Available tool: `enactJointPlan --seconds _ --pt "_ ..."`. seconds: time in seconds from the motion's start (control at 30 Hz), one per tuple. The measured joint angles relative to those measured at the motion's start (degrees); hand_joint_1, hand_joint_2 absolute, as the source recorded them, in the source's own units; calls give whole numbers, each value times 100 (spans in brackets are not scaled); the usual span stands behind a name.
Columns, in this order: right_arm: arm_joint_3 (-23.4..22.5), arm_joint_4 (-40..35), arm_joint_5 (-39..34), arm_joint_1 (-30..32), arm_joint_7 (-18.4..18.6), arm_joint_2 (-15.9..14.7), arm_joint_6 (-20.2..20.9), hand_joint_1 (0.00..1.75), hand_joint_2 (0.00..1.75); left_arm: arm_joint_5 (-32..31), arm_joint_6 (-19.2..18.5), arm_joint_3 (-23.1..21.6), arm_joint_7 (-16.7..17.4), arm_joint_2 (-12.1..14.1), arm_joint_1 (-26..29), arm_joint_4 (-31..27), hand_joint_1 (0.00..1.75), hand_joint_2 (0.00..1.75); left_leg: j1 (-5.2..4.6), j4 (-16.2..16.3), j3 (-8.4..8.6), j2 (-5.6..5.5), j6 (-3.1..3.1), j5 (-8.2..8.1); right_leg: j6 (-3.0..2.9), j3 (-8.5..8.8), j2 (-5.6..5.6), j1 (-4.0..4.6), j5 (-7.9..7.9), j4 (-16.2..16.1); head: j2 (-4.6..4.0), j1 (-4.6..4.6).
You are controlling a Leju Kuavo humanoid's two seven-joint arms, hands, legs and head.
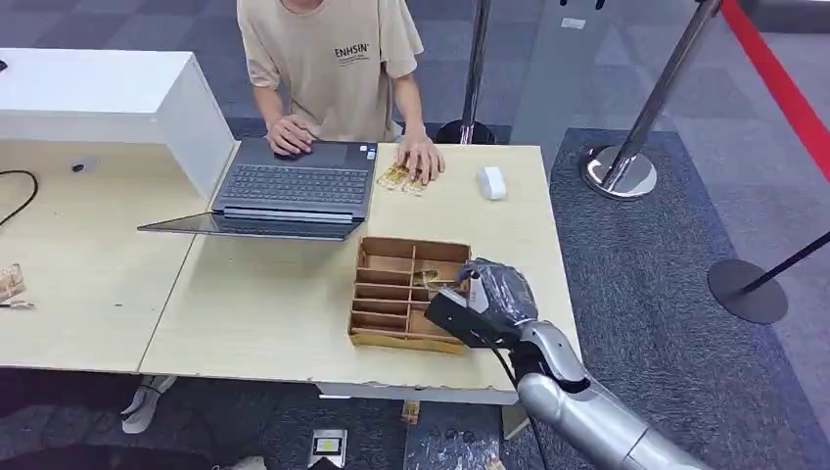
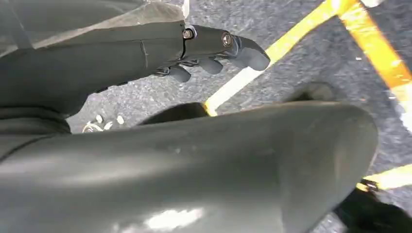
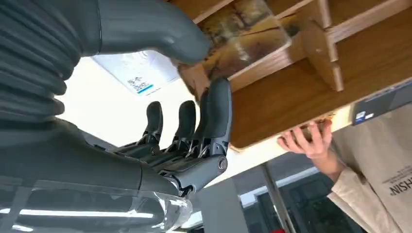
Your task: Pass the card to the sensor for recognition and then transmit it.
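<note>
Person's head (image 1: pixel 323 5) cut off; card (image 3: pixel 243 36) partly behind right robot hand (image 3: pixel 194 97).

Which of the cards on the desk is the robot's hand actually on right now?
The card standing in the wooden slotted box, pinched by the right hand. The other cards lie flat beside the laptop under the person's hand.

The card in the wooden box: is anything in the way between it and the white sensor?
Nothing visible blocks it. The right hand pinches the card at the wooden box, and bare table lies between there and the white sensor.
</note>
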Motion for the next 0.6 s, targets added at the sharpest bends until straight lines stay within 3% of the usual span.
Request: enactJointPlan --seconds 0.37,0.6 --pt "4 131 79 -51 31 -31 68 82 175 -22 -22 -2 -22 81 93 7 0 0 0 0 -1 -1 0 2 1 3 -1 0 1 1 0 2" --pt "4 162 57 -71 24 -31 70 89 175 -17 -55 -2 -22 89 96 7 0 0 -1 0 -2 -1 0 2 1 3 -2 -1 1 1 0 2"
